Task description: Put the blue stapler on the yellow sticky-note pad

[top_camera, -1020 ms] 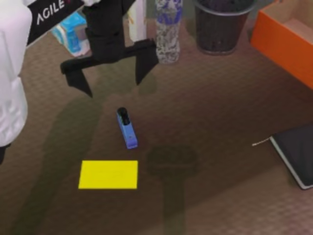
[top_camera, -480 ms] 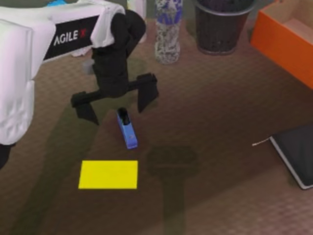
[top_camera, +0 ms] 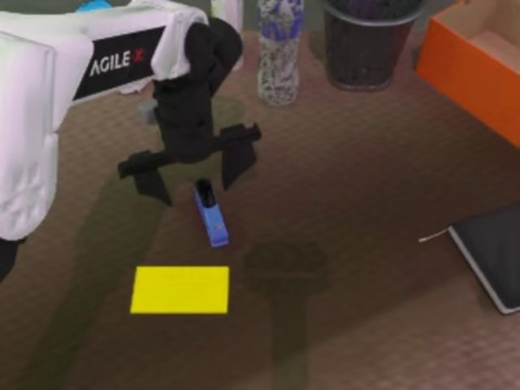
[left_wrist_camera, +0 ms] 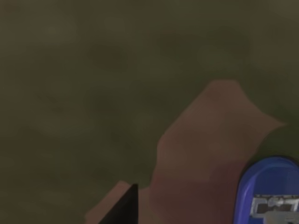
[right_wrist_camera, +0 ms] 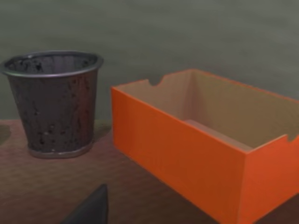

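The blue stapler (top_camera: 212,218) lies on the brown table with its black end pointing to the back. The yellow sticky-note pad (top_camera: 180,289) lies flat just in front of it and slightly left, a small gap between them. My left gripper (top_camera: 195,192) hangs open over the stapler's black end, one finger on each side and neither touching it. In the left wrist view the stapler's rounded blue end (left_wrist_camera: 269,189) shows beside one dark fingertip (left_wrist_camera: 127,210). My right arm is outside the top view.
A patterned bottle (top_camera: 280,57), a dark mesh bin (top_camera: 361,49) and an orange box (top_camera: 479,65) stand along the back. A black flat device (top_camera: 496,256) lies at the right edge. The right wrist view faces the bin (right_wrist_camera: 53,102) and the orange box (right_wrist_camera: 187,140).
My left gripper came forward from the back of the table and dropped to the stapler's black end, settling slightly in the last half second. Stapler and pad stayed put.
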`<action>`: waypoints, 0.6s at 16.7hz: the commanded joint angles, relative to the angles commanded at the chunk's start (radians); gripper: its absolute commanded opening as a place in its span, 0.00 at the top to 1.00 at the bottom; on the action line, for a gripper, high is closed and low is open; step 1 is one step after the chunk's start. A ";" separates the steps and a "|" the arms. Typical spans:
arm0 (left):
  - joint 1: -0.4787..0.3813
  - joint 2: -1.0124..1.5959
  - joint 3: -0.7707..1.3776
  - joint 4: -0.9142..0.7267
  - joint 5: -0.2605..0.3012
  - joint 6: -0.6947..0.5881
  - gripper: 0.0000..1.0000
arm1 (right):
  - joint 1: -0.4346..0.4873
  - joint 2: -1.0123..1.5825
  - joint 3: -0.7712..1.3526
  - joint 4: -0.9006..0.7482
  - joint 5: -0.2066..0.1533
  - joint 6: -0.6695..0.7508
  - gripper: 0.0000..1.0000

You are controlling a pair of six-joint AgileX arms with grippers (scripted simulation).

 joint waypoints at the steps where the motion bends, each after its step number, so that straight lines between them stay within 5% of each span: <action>1: 0.000 0.000 0.000 0.000 0.000 0.000 0.45 | 0.000 0.000 0.000 0.000 0.000 0.000 0.00; 8: 0.000 0.000 0.000 0.000 0.000 0.000 0.98 | 0.000 0.000 0.000 0.000 0.000 0.000 0.00; 10: 0.000 0.000 0.000 0.000 0.000 0.000 1.00 | 0.000 0.000 0.000 0.000 0.000 0.000 0.00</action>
